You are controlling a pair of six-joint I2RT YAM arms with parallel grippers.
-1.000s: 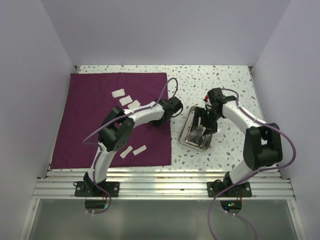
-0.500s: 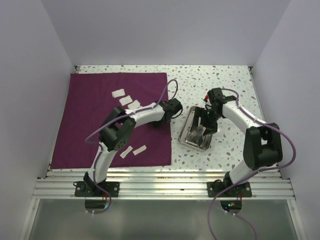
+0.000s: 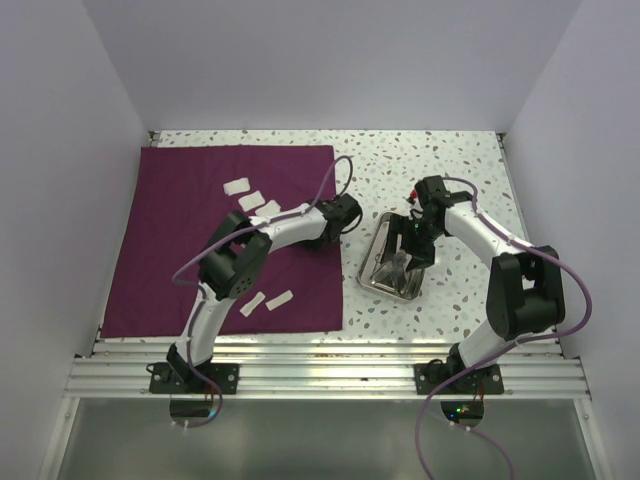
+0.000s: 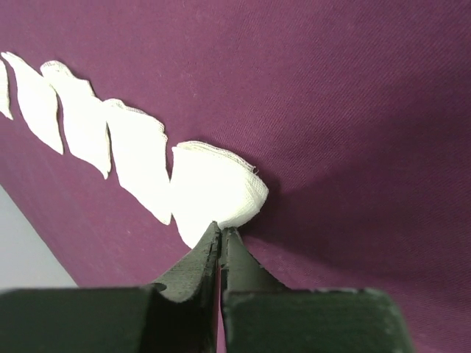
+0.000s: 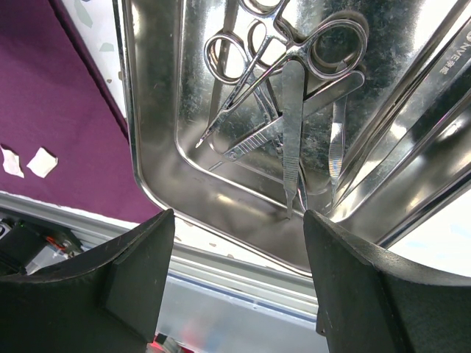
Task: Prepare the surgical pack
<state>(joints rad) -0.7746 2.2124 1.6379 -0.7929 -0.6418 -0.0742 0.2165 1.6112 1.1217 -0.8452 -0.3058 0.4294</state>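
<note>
The maroon cloth (image 3: 180, 250) lies flat on the left half of the table, with white gauze pads (image 3: 250, 199) in a diagonal row on it. My left gripper (image 3: 318, 240) is low over the cloth (image 4: 353, 110). Its jaws are pressed together on the near edge of the last gauze pad (image 4: 217, 191) in the row. The steel tray (image 3: 392, 285) sits just right of the cloth and holds scissors (image 5: 250, 59) and tweezers (image 5: 293, 132). My right gripper (image 5: 237, 215) hangs open above the tray's near rim (image 5: 147, 169), holding nothing.
Two more gauze pads (image 3: 252, 303) (image 3: 279, 298) lie near the cloth's front edge. A speckled tabletop (image 3: 440, 160) shows beyond the tray. White walls close in the left, back and right sides. A metal rail (image 3: 320, 375) runs along the near edge.
My left jaws have gone from open to shut on the gauze pad's edge, and the left wrist shifted slightly left. The right arm and the tray have not moved.
</note>
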